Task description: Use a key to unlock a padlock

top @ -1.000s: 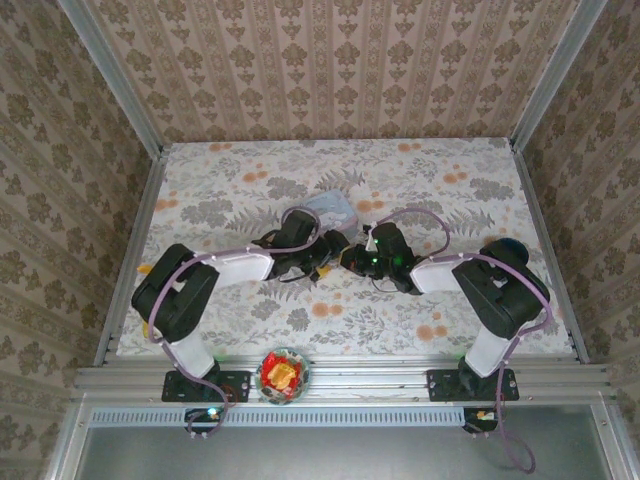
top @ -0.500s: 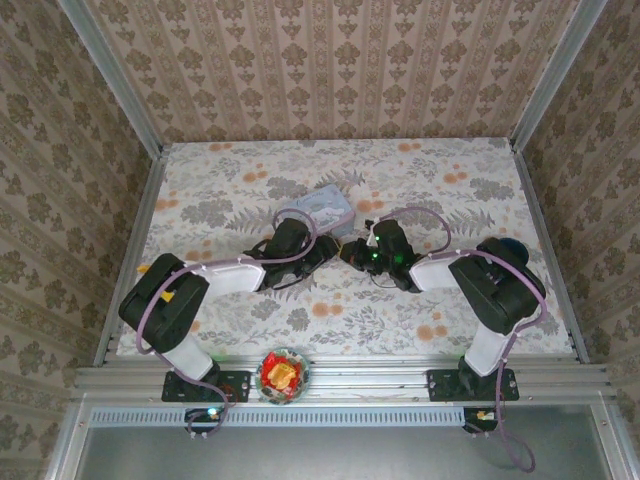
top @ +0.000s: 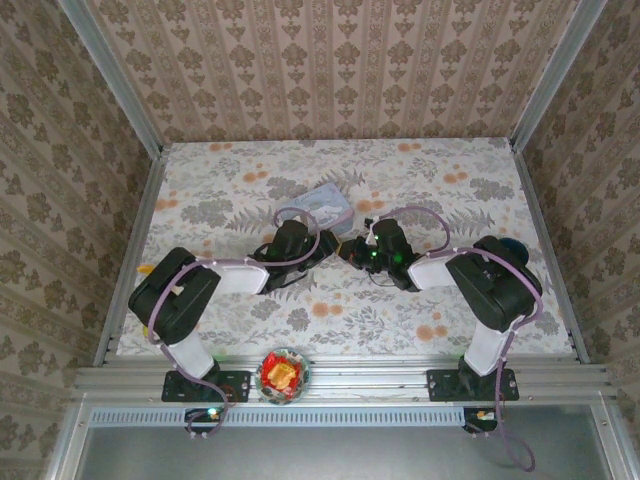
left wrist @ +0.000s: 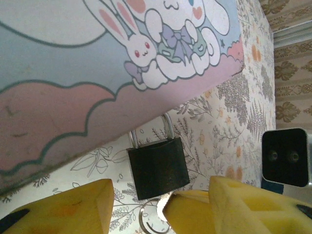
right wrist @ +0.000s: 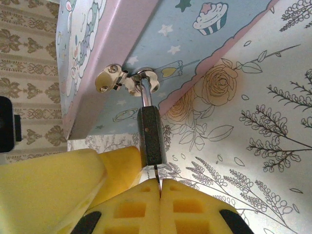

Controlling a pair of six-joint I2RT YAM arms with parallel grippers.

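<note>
- A pale blue and pink rectangular tin (top: 325,203) with a cartoon rabbit picture lies just above the centre of the top view, on the floral-patterned table (top: 430,185).
- The small black squarish padlock (left wrist: 158,168) sits at the lower centre of the left wrist view. Its silvery loop (left wrist: 168,127) runs up to the tin's edge.
- In the right wrist view the padlock appears edge-on at centre, its loop threaded through the tin's silvery hasp (right wrist: 127,80).
- The left gripper (left wrist: 161,187) has its yellow foam fingers (left wrist: 63,207) spread on either side of the padlock, clear of it.
- The right gripper (right wrist: 160,187) has its yellow pads pressed together, pinching a thin silvery key (right wrist: 157,171) whose tip meets the padlock's underside.
- A silvery key ring (left wrist: 148,220) shows just below the padlock, at the bottom edge of the left wrist view.
- In the top view both grippers meet near the centre, just below the tin.
</note>
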